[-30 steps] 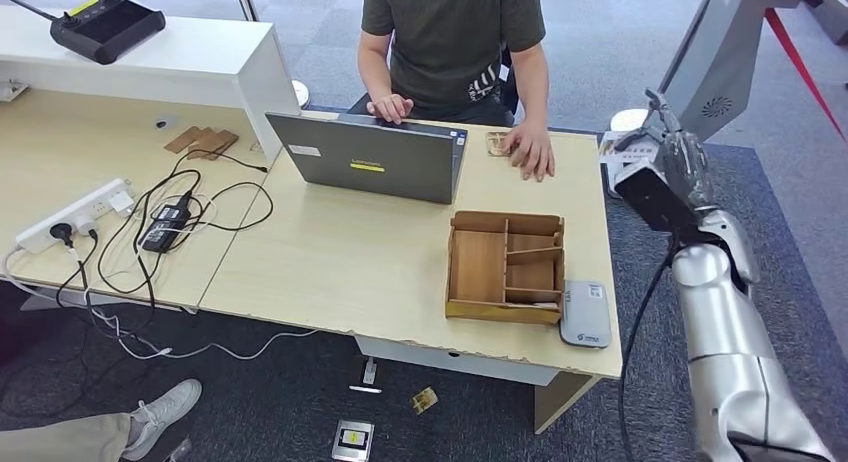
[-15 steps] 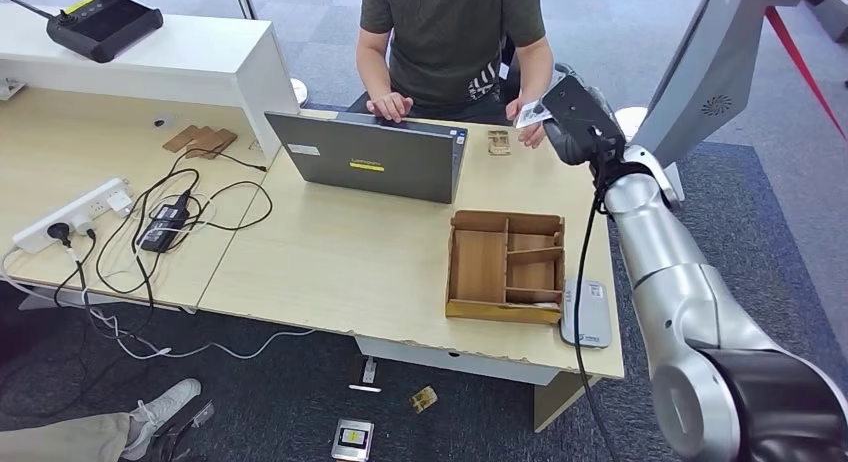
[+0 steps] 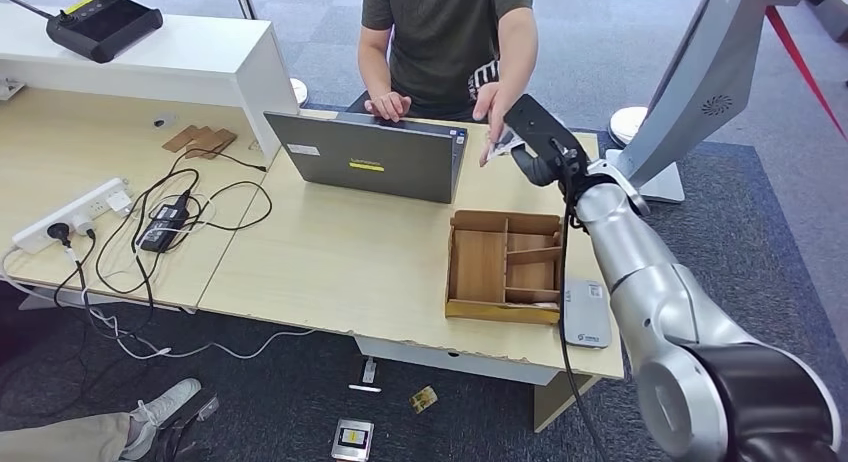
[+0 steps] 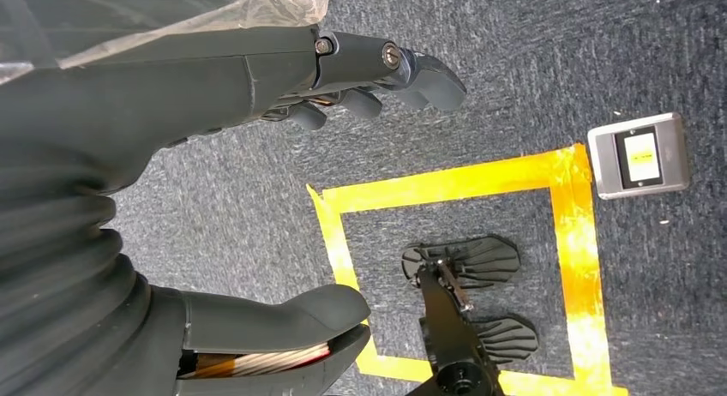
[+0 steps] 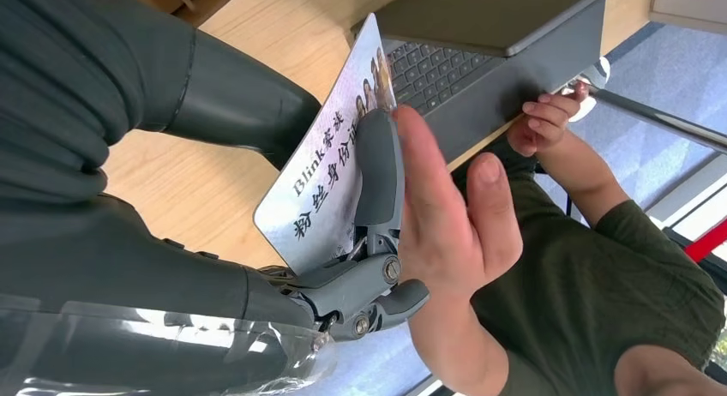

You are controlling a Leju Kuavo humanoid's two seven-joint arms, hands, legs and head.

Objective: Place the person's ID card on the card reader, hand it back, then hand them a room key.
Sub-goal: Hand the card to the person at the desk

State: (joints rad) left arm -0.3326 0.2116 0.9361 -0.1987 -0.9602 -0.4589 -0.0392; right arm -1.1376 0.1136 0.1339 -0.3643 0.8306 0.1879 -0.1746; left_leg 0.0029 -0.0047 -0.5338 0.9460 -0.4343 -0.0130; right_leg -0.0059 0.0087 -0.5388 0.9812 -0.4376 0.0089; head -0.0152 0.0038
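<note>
The right hand [image 3: 530, 137] is raised above the far edge of the tabletop [image 3: 350, 252], just past the laptop [image 3: 372, 159], and holds the ID card [image 5: 330, 173] pinched between its thick thumb and a darker finger laid across the printed face. The card is held on edge rather than flat, its long axis running out from the palm toward the person [image 3: 450, 32] seated behind the laptop. The person's hand [image 5: 446, 216] touches the robot's fingers [image 5: 377, 169] from the far side. The card reader [image 3: 585, 313] lies flat on the near right corner, touching the wooden organizer [image 3: 505, 267]. The left hand [image 4: 214, 87] hangs above the carpet, fingers apart and holding nothing.
</note>
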